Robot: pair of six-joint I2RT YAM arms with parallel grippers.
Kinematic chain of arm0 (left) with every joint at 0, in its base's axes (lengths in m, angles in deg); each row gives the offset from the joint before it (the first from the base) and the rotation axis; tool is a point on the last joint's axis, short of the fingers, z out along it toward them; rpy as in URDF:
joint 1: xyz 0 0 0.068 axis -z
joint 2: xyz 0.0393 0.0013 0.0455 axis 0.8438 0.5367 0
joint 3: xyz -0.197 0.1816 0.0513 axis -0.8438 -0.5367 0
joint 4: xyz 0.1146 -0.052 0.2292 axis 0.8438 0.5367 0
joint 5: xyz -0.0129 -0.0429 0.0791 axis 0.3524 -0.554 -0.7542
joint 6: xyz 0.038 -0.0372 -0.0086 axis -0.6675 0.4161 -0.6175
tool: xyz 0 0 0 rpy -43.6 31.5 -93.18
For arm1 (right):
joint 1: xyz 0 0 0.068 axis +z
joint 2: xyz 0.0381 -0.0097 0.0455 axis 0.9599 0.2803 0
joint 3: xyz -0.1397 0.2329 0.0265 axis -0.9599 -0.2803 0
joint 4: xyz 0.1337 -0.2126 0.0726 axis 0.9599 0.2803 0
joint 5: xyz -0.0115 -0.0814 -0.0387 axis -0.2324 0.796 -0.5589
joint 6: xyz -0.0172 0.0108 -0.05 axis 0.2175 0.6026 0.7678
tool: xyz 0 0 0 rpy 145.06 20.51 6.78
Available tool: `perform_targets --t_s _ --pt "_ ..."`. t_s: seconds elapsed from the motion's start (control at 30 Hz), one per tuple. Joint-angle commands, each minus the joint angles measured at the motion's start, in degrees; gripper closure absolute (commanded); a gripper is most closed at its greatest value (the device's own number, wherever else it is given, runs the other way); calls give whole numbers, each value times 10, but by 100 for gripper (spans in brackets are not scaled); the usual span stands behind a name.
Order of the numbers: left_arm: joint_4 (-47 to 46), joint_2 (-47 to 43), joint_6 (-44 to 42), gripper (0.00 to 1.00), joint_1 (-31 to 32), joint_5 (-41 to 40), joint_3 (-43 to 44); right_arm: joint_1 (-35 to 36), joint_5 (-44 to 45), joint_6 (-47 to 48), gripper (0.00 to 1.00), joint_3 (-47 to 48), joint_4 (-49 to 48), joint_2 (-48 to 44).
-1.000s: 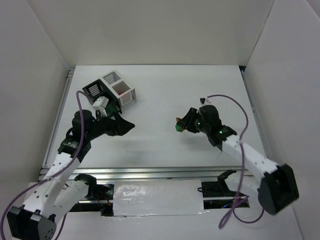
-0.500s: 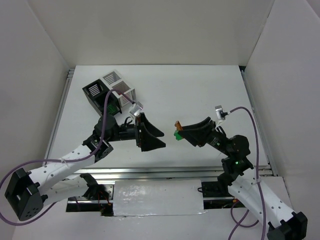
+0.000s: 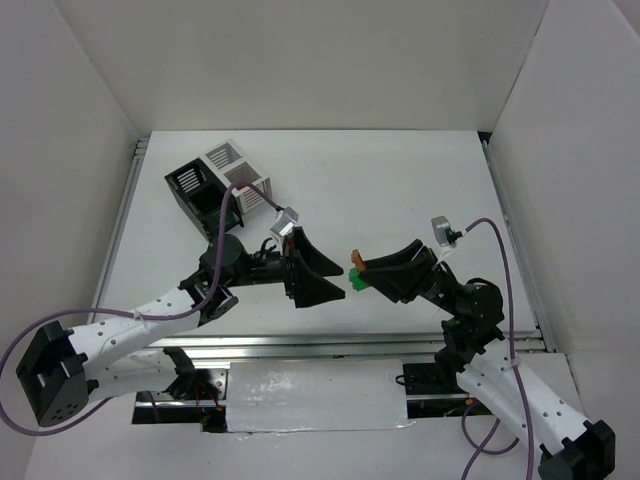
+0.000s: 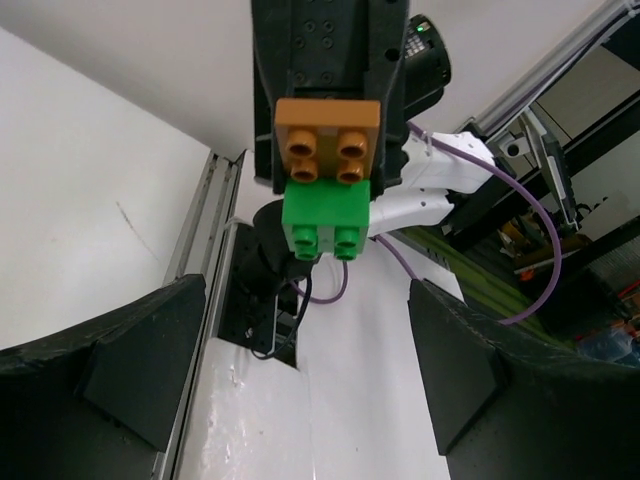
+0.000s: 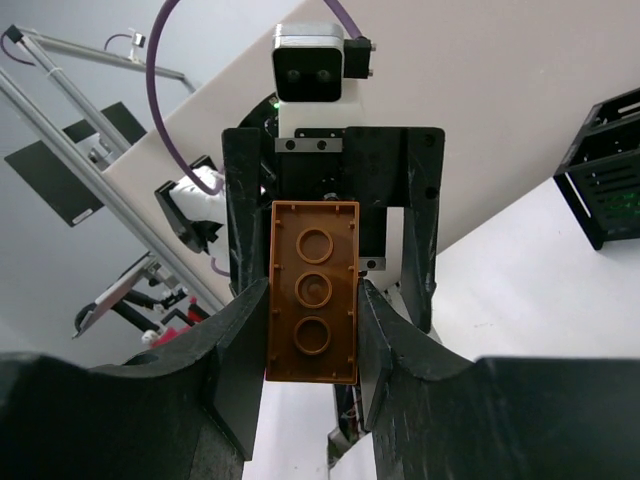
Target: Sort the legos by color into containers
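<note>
The right gripper (image 3: 366, 272) is clamped on a brown-orange brick (image 5: 312, 290), its 2 fingers pressing the long sides. A green brick (image 4: 322, 222) is stuck on the stud face of that brown one, at the lower end, so both are held in the air above the table (image 3: 400, 190), near its front edge. The left gripper (image 3: 335, 280) faces them with its jaws spread wide and holds nothing; from the left wrist camera the green brick sits between the 2 fingers (image 4: 140, 370) but slightly high and not yet inside them.

The step in hand looks like pulling the 2 joined bricks apart so each colour can go its own way. To do it well, the left arm should advance until only the green brick lies between its pads, centred, then close on the green side walls without catching the brown edge. A tilt that peels the green brick off should part the studs more gently than a straight pull, while the right grip holds firm. The main risk is a brick popping free and dropping.

The black bin (image 3: 190, 185) and white bin (image 3: 240, 172) stand joined at the far left, well apart from both grippers
</note>
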Motion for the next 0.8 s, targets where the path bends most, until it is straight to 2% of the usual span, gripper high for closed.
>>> perform_targets --t_s 0.0,0.07,0.37,0.4,0.47,0.57,0.6,0.67,0.77 --pt "-77 2 -16 6 13 -18 30 16 15 -1 100 2 -42 3" --pt "-83 8 -16 7 15 -23 34 25 22 11 100 10 -28 6" --pt "-106 47 -2 29 23 -11 46 67 60 50 100 23 5 13" --pt "-106 50 -1 38 23 -11 46 69 64 51 100 25 8 14" --pt "-107 56 0 46 24 -9 47 72 65 57 100 31 14 18" --pt "-109 64 2 66 25 -3 49 76 75 61 100 33 16 19" --pt "-106 65 1 82 25 -2 50 78 78 64 100 33 18 19" --pt "-78 64 -9 100 25 -4 57 78 94 78 100 35 44 10" --pt "-30 43 -43 100 24 -28 63 76 134 103 100 32 85 -19"
